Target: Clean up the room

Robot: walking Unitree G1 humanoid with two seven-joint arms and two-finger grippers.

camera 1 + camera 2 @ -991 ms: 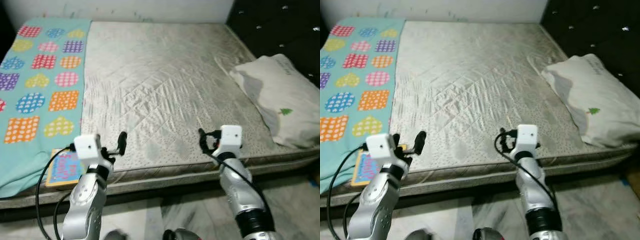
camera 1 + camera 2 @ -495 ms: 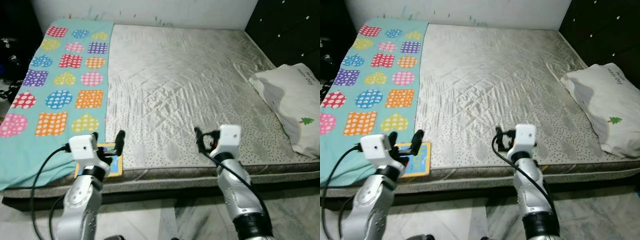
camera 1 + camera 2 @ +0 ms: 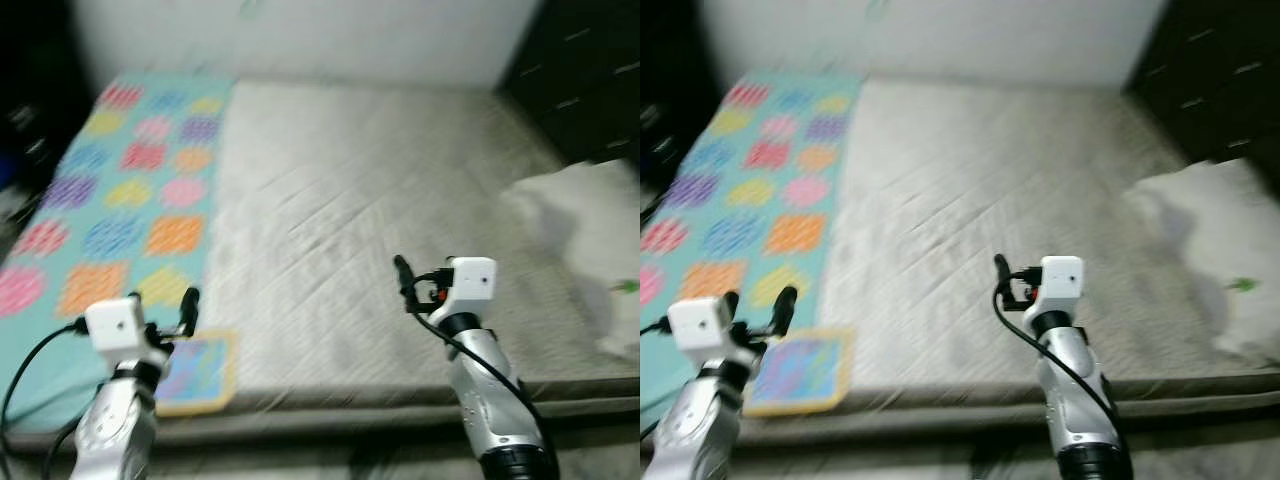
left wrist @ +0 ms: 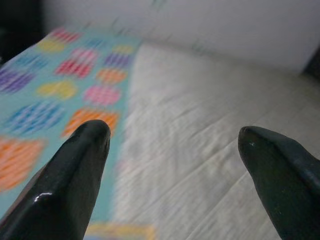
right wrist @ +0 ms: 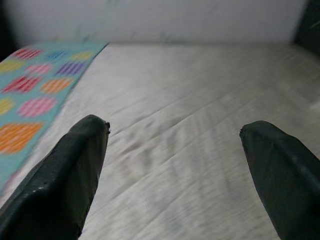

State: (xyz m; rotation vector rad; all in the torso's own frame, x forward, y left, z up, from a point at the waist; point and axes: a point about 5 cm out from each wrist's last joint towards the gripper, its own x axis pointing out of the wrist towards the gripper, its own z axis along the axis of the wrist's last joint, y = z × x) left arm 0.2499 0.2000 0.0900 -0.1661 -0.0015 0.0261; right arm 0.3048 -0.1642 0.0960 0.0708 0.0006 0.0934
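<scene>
My head views are blurred. I see a bed (image 3: 380, 200) with a pale quilted mattress taking up most of the frame, and a turquoise blanket (image 3: 120, 200) with coloured hearts and squares running down its left side. A white pillow (image 3: 590, 250) lies at the right edge of the frame, against a dark headboard (image 3: 590, 80) in the upper right corner. A colourful book (image 3: 197, 372) with a yellow border lies flat at the lower left, on the near edge of the bed where blanket meets mattress.

My left gripper (image 3: 183, 310) hangs in the lower left of the frame, just above and left of the book, not touching it. In the left wrist view its fingers (image 4: 75, 170) are spread wide with nothing between them, and the blanket and mattress lie beyond.

My right gripper (image 3: 405, 285) is held over the near part of the mattress at lower centre. Its fingers (image 5: 70, 175) are also spread apart and hold nothing.
</scene>
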